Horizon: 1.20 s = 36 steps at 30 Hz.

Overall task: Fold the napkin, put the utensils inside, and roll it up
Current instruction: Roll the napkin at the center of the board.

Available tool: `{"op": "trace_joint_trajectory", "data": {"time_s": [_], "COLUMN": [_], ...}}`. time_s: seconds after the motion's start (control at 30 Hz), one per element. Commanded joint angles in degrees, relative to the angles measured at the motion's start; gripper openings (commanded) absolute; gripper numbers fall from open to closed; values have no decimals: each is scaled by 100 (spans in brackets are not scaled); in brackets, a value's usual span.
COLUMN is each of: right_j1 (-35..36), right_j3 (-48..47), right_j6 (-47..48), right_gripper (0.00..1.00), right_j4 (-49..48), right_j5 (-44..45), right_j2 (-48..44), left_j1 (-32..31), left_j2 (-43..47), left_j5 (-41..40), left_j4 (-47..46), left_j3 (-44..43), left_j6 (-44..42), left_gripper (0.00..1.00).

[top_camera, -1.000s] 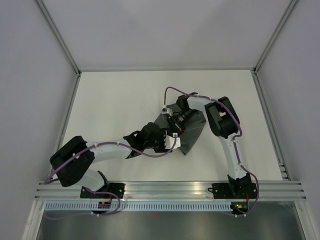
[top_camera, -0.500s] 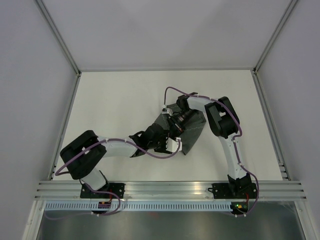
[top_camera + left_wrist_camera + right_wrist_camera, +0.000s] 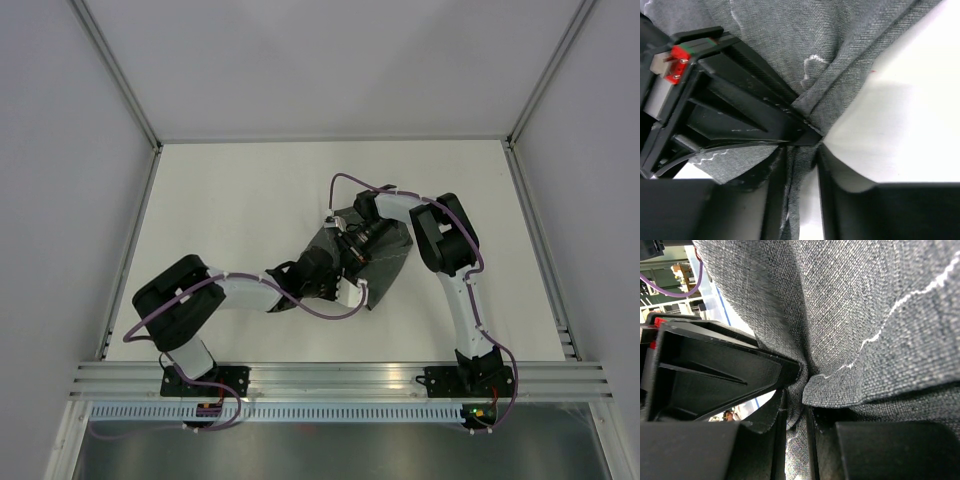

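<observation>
1. The white tabletop (image 3: pixel 230 200) is the biggest thing. Both arms are fixed at its near edge.
2. The left arm (image 3: pixel 240 288) lies low and reaches to the right, toward the middle of the tabletop. The right arm (image 3: pixel 450 245) goes up from its base, bends, and reaches to the left. The two arms meet over the cloth.
3. The napkin (image 3: pixel 390 262) is a dark grey cloth. It lies on the tabletop, in the middle and a bit to the right, under the spot where the arms meet. It is bunched and creased, not flat. Part of it is hidden under the arms.
4. The right fingers (image 3: pixel 890 450) are close together. A thick fold of the napkin fills the gap between them, so they hold the napkin.
5. The left fingers (image 3: pixel 715 210) are close together too, with a thin fold of the napkin between them. A little strip of white tabletop shows in the gap next to the cloth. I cannot tell if they squeeze the cloth tight.
6. Both sets of fingers are on the same bunch of cloth. Each wrist camera sees the other arm's black fingers just beside its own.
7. A thin pale stitched line (image 3: pixel 865 342) runs along the napkin's edge.
</observation>
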State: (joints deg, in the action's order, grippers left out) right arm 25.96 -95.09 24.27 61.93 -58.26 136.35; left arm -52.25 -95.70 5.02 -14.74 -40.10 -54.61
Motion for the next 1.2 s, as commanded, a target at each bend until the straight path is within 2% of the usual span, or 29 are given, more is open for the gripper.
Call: {"op": "trace_joint_trajectory", "data": {"time_s": [0.0,0.13,0.23,0.33,0.4,0.5,0.53,0.63,0.77,1.0,1.17], "right_j1": [-38,-47,-64,-73,-108,-187,-222,-424,-688,-1364,-2146], "right_j3": [113,113,96,69,26,-45,-54,-168,-387,-546,-432], "right_j6": [456,482,499,500,465,403,368,254,8,-792,-1390], "right_gripper": [0,0,0,0,3,26,37,51,62,64,63], "right_j4": [-392,-366,-348,-348,-348,-357,-383,-401,-445,-910,-1533], "right_j5": [1308,1282,1273,1265,1256,1186,1168,1106,1027,913,834], "right_j2": [445,445,410,357,261,67,-3,-328,-566,-944,-1470], "left_j1": [-5,-5,-5,-5,-5,-5,-13,-13,-13,4,39], "left_j2": [-89,-124,-194,-282,-309,-423,-493,-704,-819,-889,-1099], "left_j5": [61,61,131,245,350,439,439,483,553,913,1150], "left_j4": [164,401,856,1446,1684,2246,2465,3100,3495,3882,4356], "left_j3": [-209,-297,-585,-867,-1035,-1403,-1535,-2036,-2204,-2529,-2942], "left_j6": [-331,-357,-305,-95,72,292,467,766,961,1277,1479], "left_gripper": [31,24,11,3,2,2,2,2,2,2,2]}}
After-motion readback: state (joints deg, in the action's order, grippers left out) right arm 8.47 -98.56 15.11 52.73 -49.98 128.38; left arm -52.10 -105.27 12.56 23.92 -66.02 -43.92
